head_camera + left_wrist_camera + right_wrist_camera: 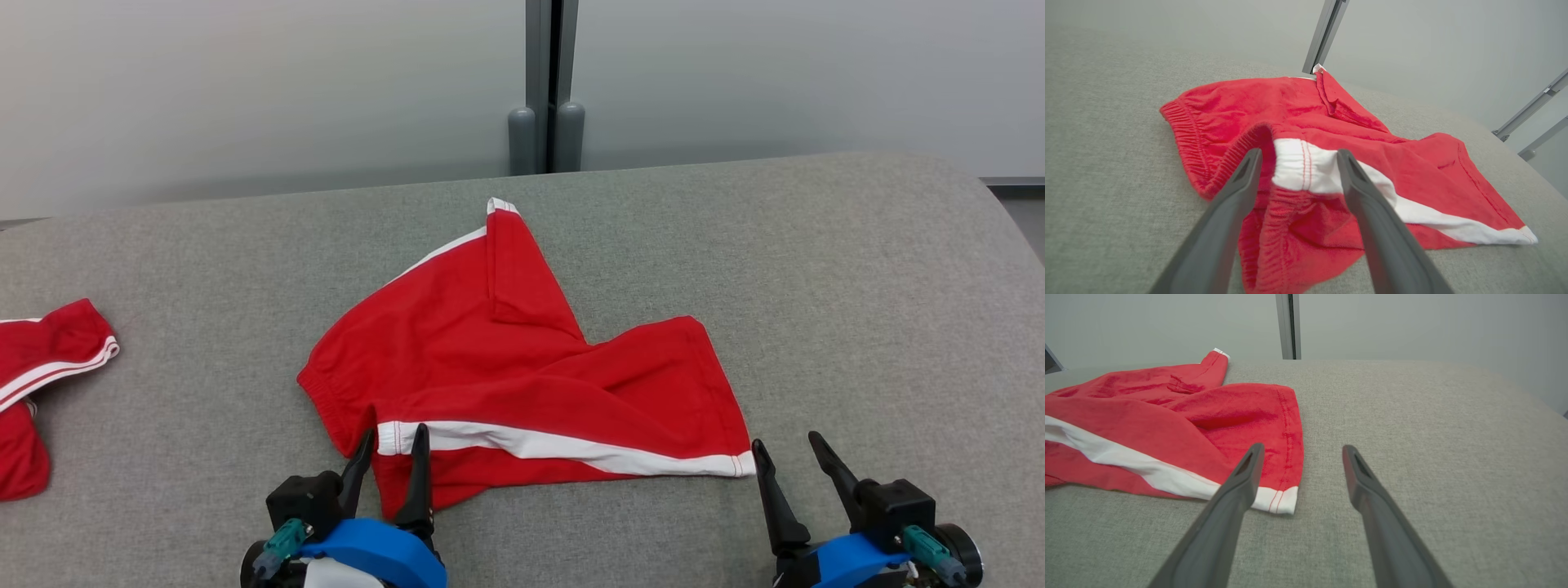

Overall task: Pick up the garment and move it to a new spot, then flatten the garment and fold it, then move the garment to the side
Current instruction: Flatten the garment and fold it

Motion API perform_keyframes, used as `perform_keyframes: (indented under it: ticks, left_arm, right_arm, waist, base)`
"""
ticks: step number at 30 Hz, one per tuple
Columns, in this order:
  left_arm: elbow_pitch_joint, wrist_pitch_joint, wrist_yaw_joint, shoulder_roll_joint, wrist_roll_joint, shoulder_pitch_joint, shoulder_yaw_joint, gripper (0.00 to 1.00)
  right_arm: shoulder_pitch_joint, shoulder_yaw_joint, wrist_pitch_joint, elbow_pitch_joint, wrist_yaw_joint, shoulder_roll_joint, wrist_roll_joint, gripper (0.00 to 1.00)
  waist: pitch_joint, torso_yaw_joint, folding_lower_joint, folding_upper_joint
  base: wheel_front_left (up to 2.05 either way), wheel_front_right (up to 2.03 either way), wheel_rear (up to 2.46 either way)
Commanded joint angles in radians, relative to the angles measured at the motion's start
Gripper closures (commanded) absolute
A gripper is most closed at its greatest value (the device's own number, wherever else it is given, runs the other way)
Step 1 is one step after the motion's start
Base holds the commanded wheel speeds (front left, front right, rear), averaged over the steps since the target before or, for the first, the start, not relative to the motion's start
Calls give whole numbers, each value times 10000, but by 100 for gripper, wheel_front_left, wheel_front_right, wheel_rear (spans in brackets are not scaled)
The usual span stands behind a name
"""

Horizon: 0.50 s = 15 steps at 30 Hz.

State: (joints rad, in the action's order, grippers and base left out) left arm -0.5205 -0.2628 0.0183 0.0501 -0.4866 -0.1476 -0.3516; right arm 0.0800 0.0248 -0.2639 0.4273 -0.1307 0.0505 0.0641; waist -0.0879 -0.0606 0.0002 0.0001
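The garment (506, 367) is a pair of red shorts with a white side stripe, lying rumpled and partly folded over itself on the grey padded surface (816, 286). My left gripper (393, 441) stands open at the garment's near left corner, its fingers either side of the waistband end of the stripe (1298, 163); I cannot tell if they touch the cloth. My right gripper (788, 445) is open just right of the garment's near right hem corner (1278, 502), over bare surface. The garment (1167, 416) spreads to the left in the right wrist view.
A second red garment with white stripes (41, 376) lies at the surface's left edge. A grey post (547, 90) stands behind the surface against a pale wall. Bare surface stretches to the right and far side.
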Motion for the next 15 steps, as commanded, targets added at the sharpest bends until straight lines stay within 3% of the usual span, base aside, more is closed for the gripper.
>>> perform_keyframes:
  ticks: [1, 7, 8, 9, 10, 12, 15]
  left_arm:
    - [5, -31, -11, 3, -57, -75, 56, 0]
    - [47, -31, 32, 3, -122, 45, -4, 0]
    - [60, -31, 50, 3, -132, 42, -16, 8]
    - [76, -31, 64, 2, -138, 38, -27, 27]
    - [120, -31, 73, 3, -122, 25, -21, 61]
    - [193, -31, 67, 3, -38, -26, -30, 100]
    - [326, -31, 32, 3, 142, -65, -64, 100]
  right_arm:
    - [157, -16, -7, -40, -1, 14, 31, 0]
    - [193, -11, -7, -18, -1, 14, 67, 0]
    - [177, -18, -7, -22, -1, 14, 78, 0]
    - [176, -23, -7, -22, -1, 14, 91, 0]
    - [179, -31, -7, 0, -1, 14, 103, 0]
    - [197, -20, -6, 155, -1, 33, 108, 0]
    - [209, 115, -9, 801, -1, 107, 157, 0]
  waist:
    - [-19, -12, -2, -1]
    - [-102, -28, -2, -1]
    - [-109, -16, -2, -1]
    - [-116, -4, -2, -1]
    - [-127, 11, -2, -1]
    - [-169, 65, -2, -1]
    - [-184, 173, -2, -1]
  base:
    - [0, 0, 0]
    - [0, 0, 0]
    - [0, 0, 0]
    - [0, 0, 0]
    - [0, 0, 0]
    - [0, 0, 0]
    - [0, 0, 0]
